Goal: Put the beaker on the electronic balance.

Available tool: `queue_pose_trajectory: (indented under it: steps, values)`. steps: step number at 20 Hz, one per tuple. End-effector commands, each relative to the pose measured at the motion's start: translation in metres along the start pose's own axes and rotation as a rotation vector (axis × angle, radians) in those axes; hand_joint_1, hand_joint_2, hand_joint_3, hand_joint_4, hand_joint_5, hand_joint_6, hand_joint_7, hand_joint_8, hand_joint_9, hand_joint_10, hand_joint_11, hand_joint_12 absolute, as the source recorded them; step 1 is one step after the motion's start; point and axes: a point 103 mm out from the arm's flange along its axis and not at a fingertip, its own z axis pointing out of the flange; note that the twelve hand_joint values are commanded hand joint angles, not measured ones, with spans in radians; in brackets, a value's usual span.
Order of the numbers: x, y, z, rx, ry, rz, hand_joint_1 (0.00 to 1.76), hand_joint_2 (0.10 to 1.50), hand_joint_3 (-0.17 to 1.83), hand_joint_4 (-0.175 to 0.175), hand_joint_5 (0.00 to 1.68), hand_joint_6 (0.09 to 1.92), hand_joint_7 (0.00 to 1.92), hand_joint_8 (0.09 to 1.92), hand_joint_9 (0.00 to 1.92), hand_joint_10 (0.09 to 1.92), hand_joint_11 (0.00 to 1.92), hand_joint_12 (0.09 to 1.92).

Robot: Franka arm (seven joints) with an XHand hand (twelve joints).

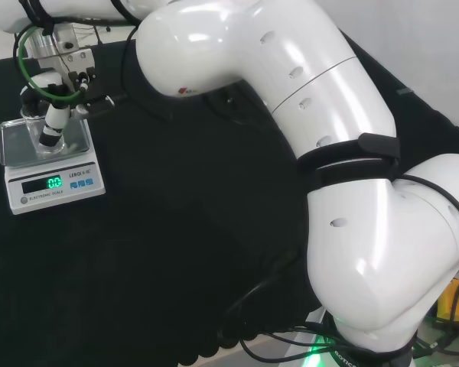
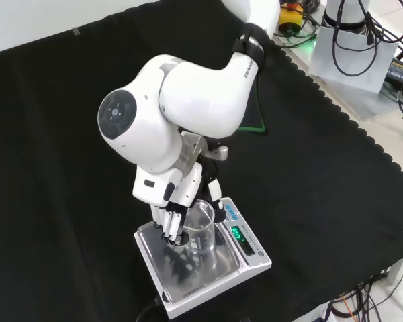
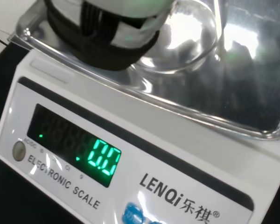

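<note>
The electronic balance [image 1: 57, 183] stands at the left of the head view, a white body with a steel pan [image 1: 15, 145] and a lit green display. In the front view the balance [image 2: 250, 249] sits near the cloth's front edge. A clear glass beaker [image 2: 203, 231] stands upright over the pan [image 2: 188, 278], its base at or just above the steel; I cannot tell if it touches. My hand [image 2: 171, 221] reaches down with fingers on one side of the beaker and the thumb on the other, curled round it. In the wrist view the beaker's base [image 3: 182, 37] hangs close over the pan [image 3: 252, 88], beside a black and white finger [image 3: 102, 37].
The arm's large white link [image 2: 181, 100] with its grey cap hangs right above the balance. A green cable [image 1: 38, 84] loops by the wrist. Beyond the cloth's wavy right edge [image 2: 363, 134] in the front view lie cables and a grey box [image 2: 352, 54].
</note>
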Motion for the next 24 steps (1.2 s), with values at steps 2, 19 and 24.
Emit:
queue_pose_trajectory:
  steps: [2, 19, 24]
  values:
    - [-0.006, 0.001, 0.008, 0.024, 0.008, 0.009, 1.07, 1.07, 0.36, -0.153, 0.74, 1.42, 0.69, 1.53, 0.91, 1.21, 0.89, 1.18]
    - [-0.010, -0.009, -0.006, -0.031, 0.043, -0.032, 0.74, 0.63, 0.19, 0.116, 0.00, 0.09, 0.00, 0.57, 0.15, 0.93, 0.00, 1.59]
    - [-0.012, -0.020, -0.026, -0.057, 0.033, -0.030, 0.73, 0.63, 0.17, 0.120, 0.00, 0.09, 0.00, 0.55, 0.13, 0.93, 0.00, 1.58]
